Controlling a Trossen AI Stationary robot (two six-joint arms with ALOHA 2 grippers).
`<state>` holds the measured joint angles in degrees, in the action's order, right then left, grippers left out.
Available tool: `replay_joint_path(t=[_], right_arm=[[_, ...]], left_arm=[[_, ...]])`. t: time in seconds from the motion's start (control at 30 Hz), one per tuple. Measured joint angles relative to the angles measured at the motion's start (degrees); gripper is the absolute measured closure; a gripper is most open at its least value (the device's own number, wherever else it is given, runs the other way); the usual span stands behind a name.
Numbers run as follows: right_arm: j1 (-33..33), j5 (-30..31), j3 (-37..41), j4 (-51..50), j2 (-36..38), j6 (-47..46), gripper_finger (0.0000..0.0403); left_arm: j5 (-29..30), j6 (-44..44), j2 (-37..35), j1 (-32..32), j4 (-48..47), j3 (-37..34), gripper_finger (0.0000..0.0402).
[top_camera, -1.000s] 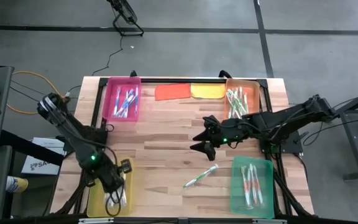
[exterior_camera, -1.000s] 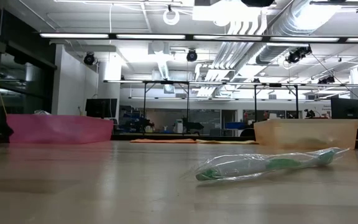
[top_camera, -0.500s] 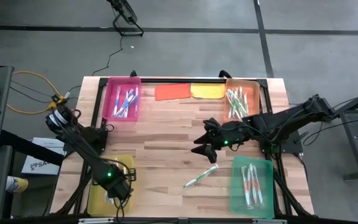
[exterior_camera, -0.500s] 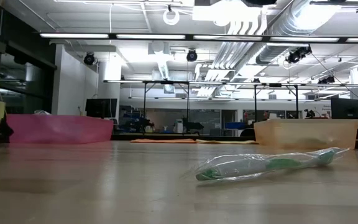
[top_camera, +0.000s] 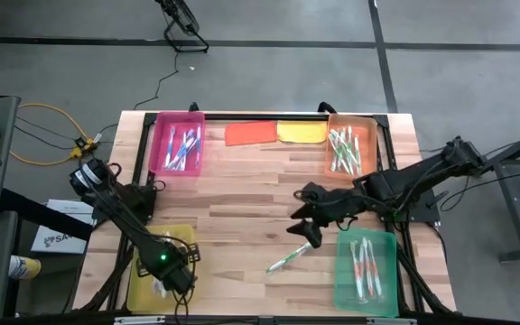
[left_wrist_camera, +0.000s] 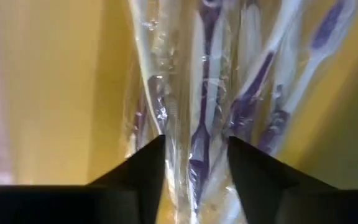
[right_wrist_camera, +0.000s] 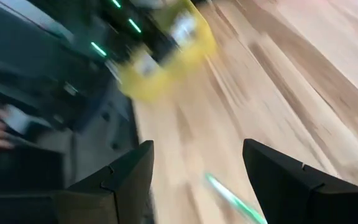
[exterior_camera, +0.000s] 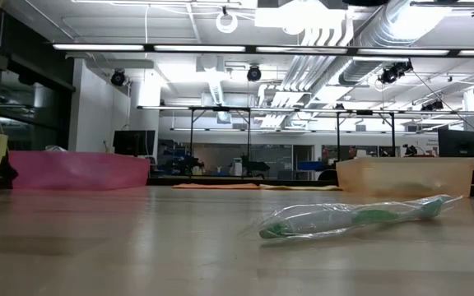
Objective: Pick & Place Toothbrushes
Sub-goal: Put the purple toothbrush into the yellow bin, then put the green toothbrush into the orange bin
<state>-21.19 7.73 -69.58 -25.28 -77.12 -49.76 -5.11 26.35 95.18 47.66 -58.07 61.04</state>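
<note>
Right hand (top_camera: 303, 226) hangs over the middle of the worktop (top_camera: 242, 194), fingers spread wide, nothing between them. Target is the loose green toothbrush (top_camera: 291, 255) in clear wrap, lying flat and diagonal on the bare wood just beside that hand, on the near side, left of the green tray (top_camera: 341, 280). The low view shows the wrap puffed and crinkly around it (exterior_camera: 352, 219).

Left hand (top_camera: 174, 271) is down inside the yellow tray (top_camera: 138, 287), fingers parted, tips straddling a wrapped purple toothbrush (left_wrist_camera: 199, 134). Can't tell if it is gripping; it looks released.

Other toothbrushes sit sorted in the pink tray (top_camera: 162, 135), orange tray (top_camera: 368, 135) and green tray.

For the pick, my read:
- turn the wrist so the fingers close across the handle, not along it
- aim at mid-handle, the stiffest part; the wrap ends will just slip
- get low enough to catch the stick, not only the film
- close slowly, the wrap could skid on wood

Orange tray looks like the likely drop, judging by the green brushes in it
</note>
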Motion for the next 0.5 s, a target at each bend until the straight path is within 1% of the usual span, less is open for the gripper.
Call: replay_joint_path(t=[0.1, 0.2, 0.27, 0.33, 0.43, 0.5], right_arm=[[-1.0, 0.0, 0.0, -7.5, 0.0, 0.0, 0.0163], [-2.0, -0.1, 0.0, -14.1, 0.0, 0.4, 0.0163], [-2.5, -0.1, 0.0, -17.2, 0.0, 2.0, 0.0163], [-3.2, 0.2, 0.5, -17.9, 0.0, 5.5, 0.0163], [-4.1, 0.2, 2.8, -17.9, 0.0, 12.8, 0.0163], [-4.7, -0.2, 5.0, -16.9, 0.0, 17.5, 0.0163]], left_arm=[[0.0, -6.8, -0.3, 0.0, -2.7, 2.8, 0.0200], [1.0, -10.4, -0.5, 0.0, -4.8, 6.0, 0.0178], [1.0, -12.9, -0.5, 0.0, -4.5, 8.1, 0.0173], [1.0, -16.6, -0.5, 0.0, -5.5, 9.9, 0.0172], [1.2, -24.4, -0.5, 0.0, -5.0, 13.1, 0.0171], [2.9, -30.6, -0.5, 0.0, -5.2, 15.1, 0.0171]])
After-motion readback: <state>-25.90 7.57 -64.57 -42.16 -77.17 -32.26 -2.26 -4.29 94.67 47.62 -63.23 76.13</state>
